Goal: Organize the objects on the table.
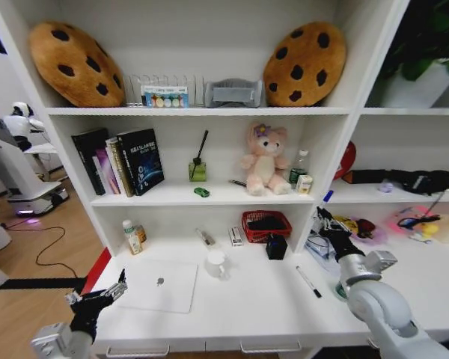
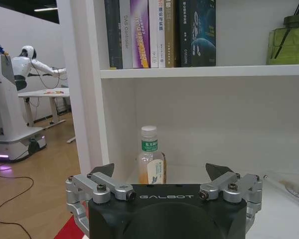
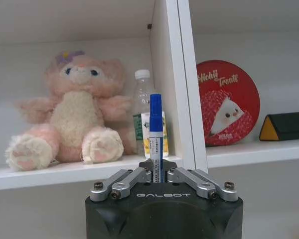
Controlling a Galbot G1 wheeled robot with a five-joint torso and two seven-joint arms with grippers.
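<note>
- Right arm [image 1: 382, 307]: rounded, glossy light-grey shell segments with a boxy grey wrist block.
- Right gripper [image 3: 160, 175]: matte black housing marked "GALBOT" in pale letters, with silver metal linkage bars fixed by dark screws.
- Left gripper [image 2: 162, 174]: same black housing and lettering, with black pointed fingertips [image 2: 105, 170].

**White shelving, wood floor**

Standing against the wall: a tall white shelving unit [image 1: 337, 142]. Running off to the left: a light wood floor [image 1: 30, 247], a black cable [image 1: 49, 250] trailing across it. Glowing overhead: a ceiling strip light [image 2: 45, 9].
</note>
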